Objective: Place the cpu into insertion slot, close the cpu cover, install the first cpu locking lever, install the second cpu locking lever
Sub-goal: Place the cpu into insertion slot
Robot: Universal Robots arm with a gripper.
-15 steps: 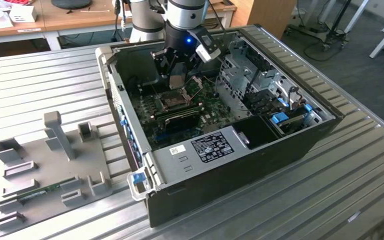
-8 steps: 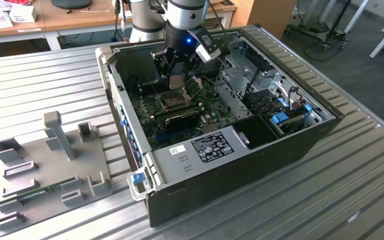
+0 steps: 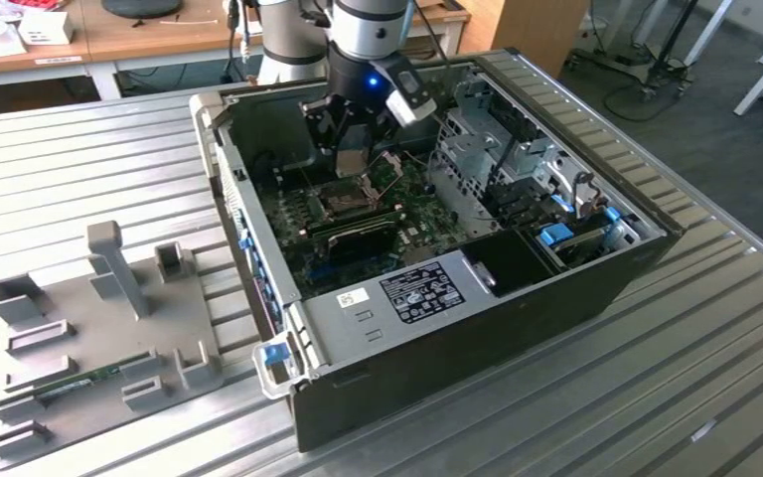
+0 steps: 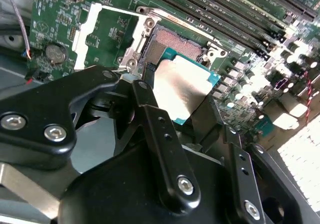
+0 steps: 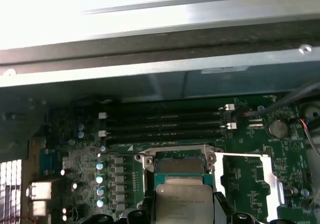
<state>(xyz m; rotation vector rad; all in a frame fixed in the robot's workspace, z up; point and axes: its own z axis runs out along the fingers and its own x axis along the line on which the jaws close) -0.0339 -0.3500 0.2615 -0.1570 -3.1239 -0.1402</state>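
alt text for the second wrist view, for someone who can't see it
The black gripper holds the cpu by two edges over the open insertion slot on the green board. The cpu cover lies swung open beside the slot, and long memory slots run past it.

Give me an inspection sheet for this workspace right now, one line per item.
Surface: slatted metal table, open computer case lying on it.
Job's things: cpu held above the insertion slot, not seated; cpu cover swung open beside it.
Clutter: grey fixture tray with a memory stick, on the exterior view's left.
Grippers: gripper shut on the cpu.
Cables: thin wires beside the board's edge.
Surroundings: wooden desk behind.
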